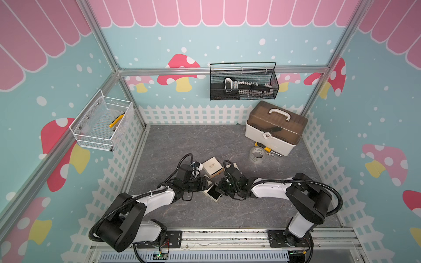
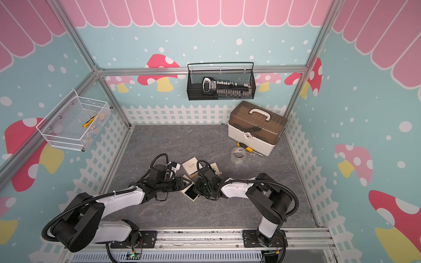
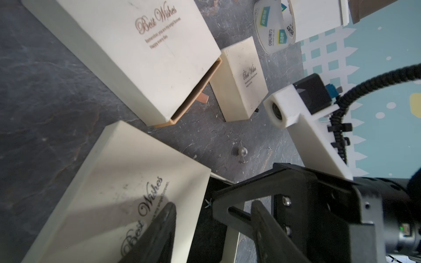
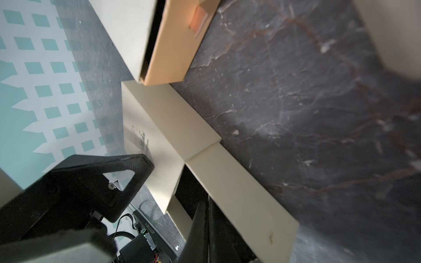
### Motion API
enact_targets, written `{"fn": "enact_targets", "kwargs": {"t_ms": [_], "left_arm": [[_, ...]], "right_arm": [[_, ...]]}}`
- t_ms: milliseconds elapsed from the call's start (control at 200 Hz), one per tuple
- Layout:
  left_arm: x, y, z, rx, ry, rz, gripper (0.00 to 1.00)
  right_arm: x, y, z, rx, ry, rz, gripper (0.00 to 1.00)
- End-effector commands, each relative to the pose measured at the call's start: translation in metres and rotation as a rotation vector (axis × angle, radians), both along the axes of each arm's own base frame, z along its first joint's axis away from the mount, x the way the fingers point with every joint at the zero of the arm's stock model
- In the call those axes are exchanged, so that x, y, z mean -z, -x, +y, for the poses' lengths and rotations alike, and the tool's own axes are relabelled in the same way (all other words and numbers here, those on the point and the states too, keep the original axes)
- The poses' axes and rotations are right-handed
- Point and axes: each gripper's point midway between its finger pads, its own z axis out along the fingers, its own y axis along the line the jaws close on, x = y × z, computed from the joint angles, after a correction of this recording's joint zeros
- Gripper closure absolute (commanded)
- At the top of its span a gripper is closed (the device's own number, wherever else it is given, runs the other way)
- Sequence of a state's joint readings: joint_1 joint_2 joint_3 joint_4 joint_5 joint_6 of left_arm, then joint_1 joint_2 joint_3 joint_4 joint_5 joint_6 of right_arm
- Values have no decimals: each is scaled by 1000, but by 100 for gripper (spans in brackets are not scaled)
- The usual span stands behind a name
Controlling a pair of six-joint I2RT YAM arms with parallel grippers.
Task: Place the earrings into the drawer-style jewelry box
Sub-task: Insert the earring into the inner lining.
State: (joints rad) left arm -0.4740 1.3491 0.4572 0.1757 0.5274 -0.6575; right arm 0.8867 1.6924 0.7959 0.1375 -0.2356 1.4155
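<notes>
Looking down at the grey table (image 1: 182, 148), you have both arms meeting near its middle, over the jewelry box (image 1: 214, 194). Its drawer (image 3: 210, 239) stands out of the cream sleeve (image 3: 102, 193) on your right arm's side, black lining facing up.

Your left gripper (image 1: 206, 184) reaches in from the left with its jaws partly apart. One of its fingers (image 3: 159, 230) lies on the printed top of the sleeve, but you cannot tell from these views whether the sleeve is actually clamped. Your right gripper (image 3: 215, 198) is clenched tight, its tip low over the open drawer.

One earring (image 3: 208, 203), a tiny star-like glint, sits right at that tip against the black lining. Whether the closed jaws pinch it or it lies loose in the drawer is too small to tell.

A small silvery ball-headed pin (image 3: 242, 151) lies on the bare table just beyond the drawer, between it and the smallest box (image 3: 241, 79). A second box (image 1: 212, 167), its tan drawer only slightly out, stands just far of the open one. The smallest box is right of that, partly behind your right wrist.

Well off to the far right you have a tape roll (image 1: 258, 155), a yellow-handled screwdriver (image 1: 265, 149) and a white toolbox (image 1: 273, 129) with a brown lid.
</notes>
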Motion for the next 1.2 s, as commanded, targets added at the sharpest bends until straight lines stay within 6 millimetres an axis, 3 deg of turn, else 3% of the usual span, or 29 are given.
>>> {"fn": "enact_targets", "kwargs": {"t_ms": [0,360,870,1071,1196], "left_arm": [[-3,-2,0,3,-21,-15,45],[-1,-2,0,7,-30,-12,45],[-2,-3,0,6,-30,-12,45],[-15,-5,1,-8,-3,-58,46],[-28,-3,4,-15,12,-105,46]], "right_arm": [[10,3,-3,20,42,26,100],[11,3,-11,16,101,30,100],[-18,-7,-13,0,127,-59,75],[-31,-12,-17,-9,156,-107,79],[-40,-15,-9,-58,166,-137,90]]}}
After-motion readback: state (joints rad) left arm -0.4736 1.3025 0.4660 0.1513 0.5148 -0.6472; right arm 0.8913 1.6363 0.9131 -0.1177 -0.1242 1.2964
